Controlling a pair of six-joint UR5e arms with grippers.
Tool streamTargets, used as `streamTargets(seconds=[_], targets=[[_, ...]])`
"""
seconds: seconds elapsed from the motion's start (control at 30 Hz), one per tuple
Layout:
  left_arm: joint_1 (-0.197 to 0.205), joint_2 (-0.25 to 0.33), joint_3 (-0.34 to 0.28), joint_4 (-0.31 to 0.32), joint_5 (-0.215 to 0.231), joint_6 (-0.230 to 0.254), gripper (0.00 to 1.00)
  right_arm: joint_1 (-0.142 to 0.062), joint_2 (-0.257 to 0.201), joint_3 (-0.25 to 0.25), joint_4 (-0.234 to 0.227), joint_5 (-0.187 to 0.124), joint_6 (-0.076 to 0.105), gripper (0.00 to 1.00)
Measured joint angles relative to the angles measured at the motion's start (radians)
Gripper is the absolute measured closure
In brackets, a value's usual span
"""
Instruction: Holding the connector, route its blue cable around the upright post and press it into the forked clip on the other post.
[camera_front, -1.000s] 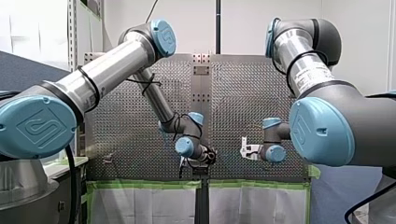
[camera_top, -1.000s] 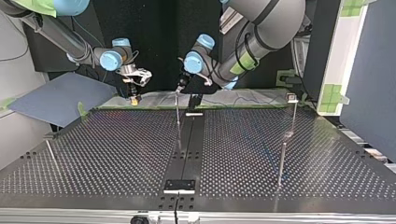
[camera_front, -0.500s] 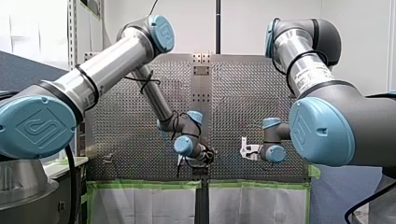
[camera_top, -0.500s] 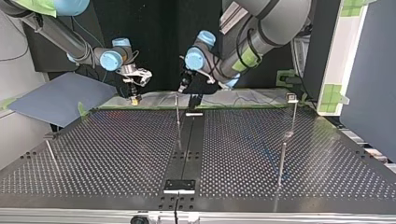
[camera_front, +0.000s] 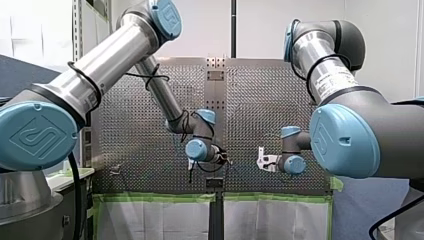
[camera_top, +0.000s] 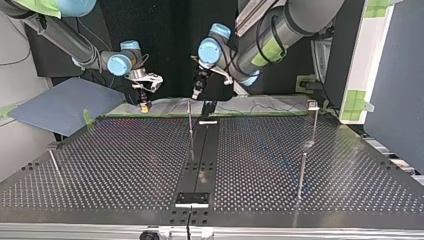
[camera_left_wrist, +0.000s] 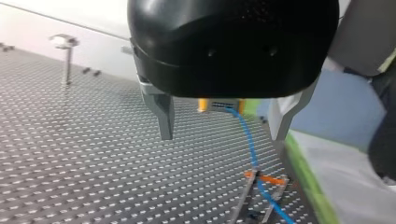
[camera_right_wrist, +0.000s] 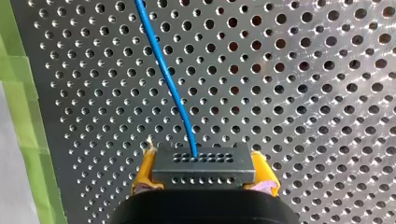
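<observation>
My left hand (camera_top: 195, 95) has risen above the middle post (camera_top: 190, 125), upper centre of the top view, fingers spread and empty (its part looks done). My right hand (camera_right_wrist: 203, 169) clamps the connector (camera_right_wrist: 203, 161); the blue cable (camera_right_wrist: 168, 79) trails ahead.

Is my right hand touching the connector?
Touching. The right wrist view shows it: the right hand has its yellow pads pressed against both ends of the connector, with no gap.
</observation>
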Motion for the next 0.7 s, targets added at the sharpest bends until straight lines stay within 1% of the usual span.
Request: streamTargets(seconds=[0.17,0.4,0.57,0.7], targets=[[-0.011,0.04,-0.04,0.04,-0.04,-0.032,0.0,0.0,0.0,0.0,0.007,-0.001,0.0,1.0],[-0.02,0.098,-0.098,0.092,-0.09,-0.042,0.0,0.0,0.001,0.0,0.013,-0.001,0.0,1.0],[-0.024,0.138,-0.139,0.101,-0.099,-0.062,0.0,0.0,0.0,0.0,0.015,-0.001,0.0,1.0],[-0.022,0.179,-0.179,0.114,-0.1,-0.095,0.0,0.0,0.001,0.0,0.017,-0.001,0.0,1.0]])
